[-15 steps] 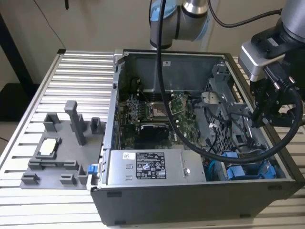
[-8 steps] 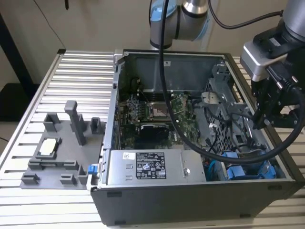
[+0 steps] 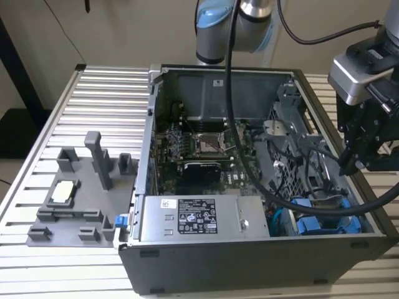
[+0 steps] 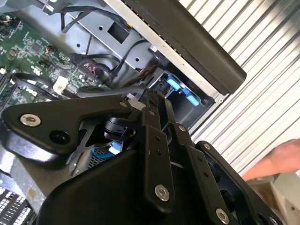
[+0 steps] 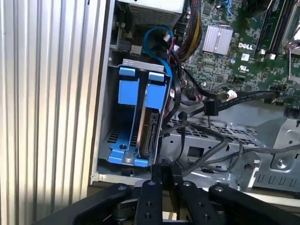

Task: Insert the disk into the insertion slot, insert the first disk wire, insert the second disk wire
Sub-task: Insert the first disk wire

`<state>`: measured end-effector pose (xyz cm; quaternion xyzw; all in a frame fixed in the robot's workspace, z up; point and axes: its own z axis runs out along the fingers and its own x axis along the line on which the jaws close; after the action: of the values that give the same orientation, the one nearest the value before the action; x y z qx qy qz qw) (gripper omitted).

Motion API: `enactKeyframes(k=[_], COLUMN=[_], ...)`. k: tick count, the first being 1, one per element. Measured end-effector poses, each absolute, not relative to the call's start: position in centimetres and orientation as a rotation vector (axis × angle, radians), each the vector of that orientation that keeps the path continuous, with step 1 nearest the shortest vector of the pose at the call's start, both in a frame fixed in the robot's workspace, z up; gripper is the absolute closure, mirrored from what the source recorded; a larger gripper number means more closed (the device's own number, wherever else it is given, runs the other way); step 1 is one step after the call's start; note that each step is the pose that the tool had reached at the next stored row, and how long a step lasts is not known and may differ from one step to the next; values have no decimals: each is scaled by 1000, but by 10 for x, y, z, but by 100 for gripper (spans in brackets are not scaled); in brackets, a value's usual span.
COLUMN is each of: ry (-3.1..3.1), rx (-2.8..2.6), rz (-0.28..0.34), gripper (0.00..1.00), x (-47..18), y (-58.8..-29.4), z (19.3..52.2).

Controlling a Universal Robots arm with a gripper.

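Snag risk at the insertion slot
Your fingers are together near the disk; loose black cables could catch them.

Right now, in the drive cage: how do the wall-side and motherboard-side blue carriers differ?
The wall-side carrier looks empty, perforated metal showing through its frame; the motherboard-side carrier holds the disk, seen edge-on. Black cables run against the motherboard-side carrier, none against the wall-side carrier. Both are bright blue, tabbed, and stand side by side in the drive cage.
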<state>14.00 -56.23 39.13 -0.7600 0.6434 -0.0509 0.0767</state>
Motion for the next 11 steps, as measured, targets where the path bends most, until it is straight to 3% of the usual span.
enactKeyframes(k=[11], ry=[2006], rx=[-2277], rz=[-124], gripper=[81], x=[145], y=[-562], z=[386])
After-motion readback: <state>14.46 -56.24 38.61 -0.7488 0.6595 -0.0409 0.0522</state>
